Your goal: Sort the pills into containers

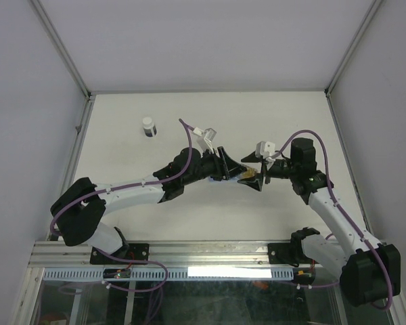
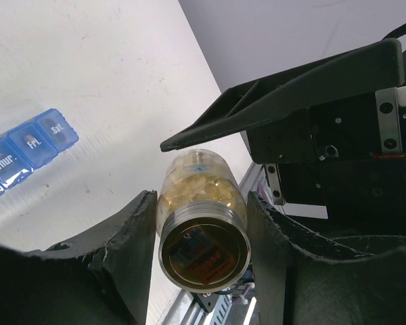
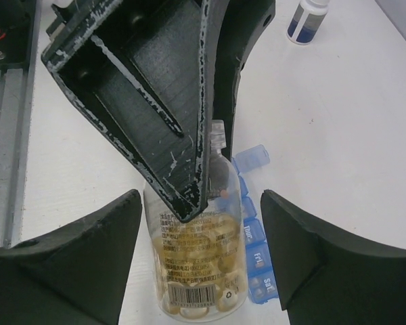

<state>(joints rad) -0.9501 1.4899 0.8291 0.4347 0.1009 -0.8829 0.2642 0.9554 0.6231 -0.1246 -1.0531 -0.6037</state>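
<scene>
A clear bottle point(image 3: 189, 237) holds an amber cluster of pills point(image 3: 220, 261). My left gripper point(image 2: 201, 198) is shut on the bottle's neck end and holds it tilted above the table, with the threaded mouth point(image 2: 204, 254) facing the left wrist camera. My right gripper point(image 3: 199, 200) is open, and its fingers point(image 3: 81, 264) stand apart on either side of the bottle's base without touching it. The blue pill-organiser strip point(image 3: 256, 254) lies on the table just beside and below the bottle, one lid point(image 3: 252, 156) raised. It also shows in the left wrist view point(image 2: 27, 145). In the top view both grippers point(image 1: 224, 166) point(image 1: 254, 177) meet mid-table.
A small white-capped vial point(image 1: 149, 126) stands alone at the back left of the table; it also shows in the right wrist view point(image 3: 306, 20). White walls point(image 1: 61, 61) enclose the table. An aluminium rail point(image 1: 189, 252) runs along the near edge.
</scene>
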